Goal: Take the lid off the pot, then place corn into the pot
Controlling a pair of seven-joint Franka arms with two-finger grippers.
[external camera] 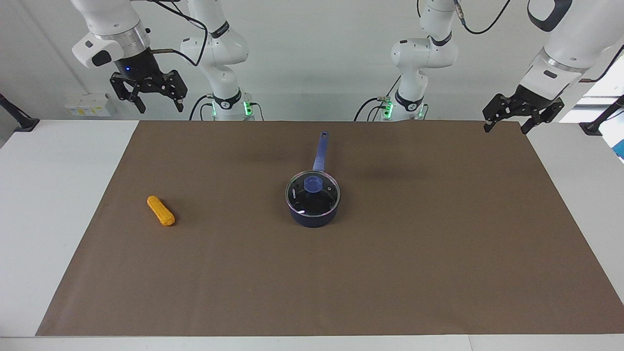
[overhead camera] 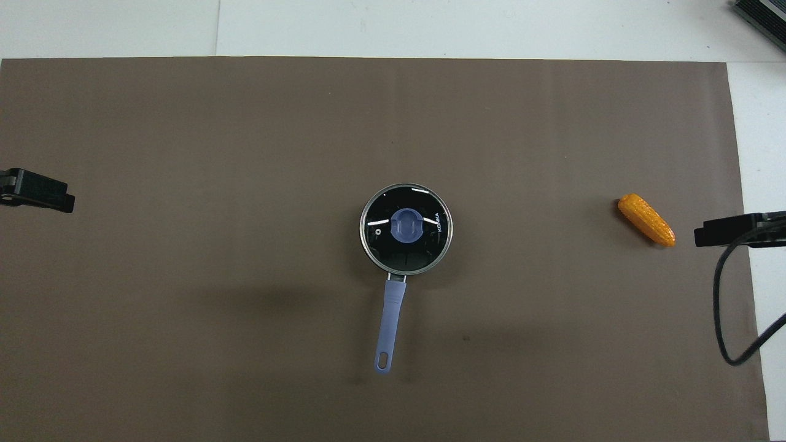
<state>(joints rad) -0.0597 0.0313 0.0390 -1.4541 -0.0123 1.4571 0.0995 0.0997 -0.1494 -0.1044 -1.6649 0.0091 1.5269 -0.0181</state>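
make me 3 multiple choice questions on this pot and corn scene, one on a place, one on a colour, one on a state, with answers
1. Where does the corn lie?
A. inside the pot
B. on the brown mat, toward the right arm's end of the table
C. on top of the lid

2. What colour is the knob of the lid?
A. red
B. green
C. blue

3. What state is the pot in?
A. covered by its lid
B. uncovered, lid beside it
C. tipped on its side

Answers:
1 B, the cob rests on the mat apart from the pot, at the end where the right gripper hangs.
2 C, the round knob shows blue in both views.
3 A, the glass disc sits on the upright pot; both the left gripper and the right are open, up and away.
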